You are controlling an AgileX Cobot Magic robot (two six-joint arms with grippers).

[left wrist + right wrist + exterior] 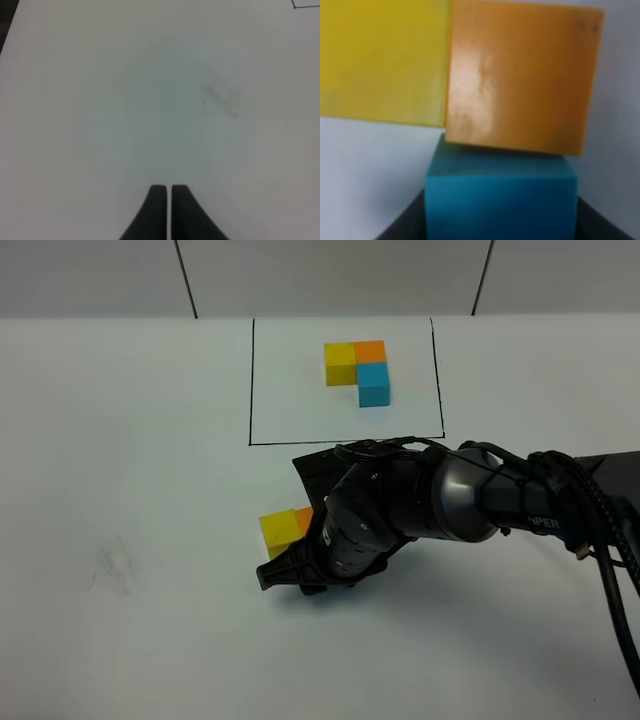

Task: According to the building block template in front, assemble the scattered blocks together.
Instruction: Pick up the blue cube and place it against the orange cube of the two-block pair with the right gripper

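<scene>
On the white counter (120,440), toward the far side, sits the building block template (357,370): a yellow cube and an orange cube side by side, with a light blue cube just in front of the orange one, all touching in an L and lying inside a thin black drawn rectangle (250,380).

Nearer to me, the right arm (470,495) reaches across the middle of the counter and bends down over the scattered blocks. From above I can see only the loose yellow cube (279,529) and a sliver of the loose orange cube (304,518) touching its side; the arm hides the rest. The right wrist view fills that in: the yellow cube (382,60) and the orange cube (520,75) stand flush against each other, and the light blue cube (501,197) sits pressed against the orange one's near face, slightly skewed to it. The right hand (501,220) is part-way open with the blue cube between its dark fingers (402,225), which lie against both sides of it, so it has hold of that cube.

The left hand (169,212) hangs over a bare stretch of counter near a faint grey smudge (222,95), its two dark fingers (152,210) pressed together with nothing between them. A corner of the drawn rectangle (300,5) shows well away from it.
</scene>
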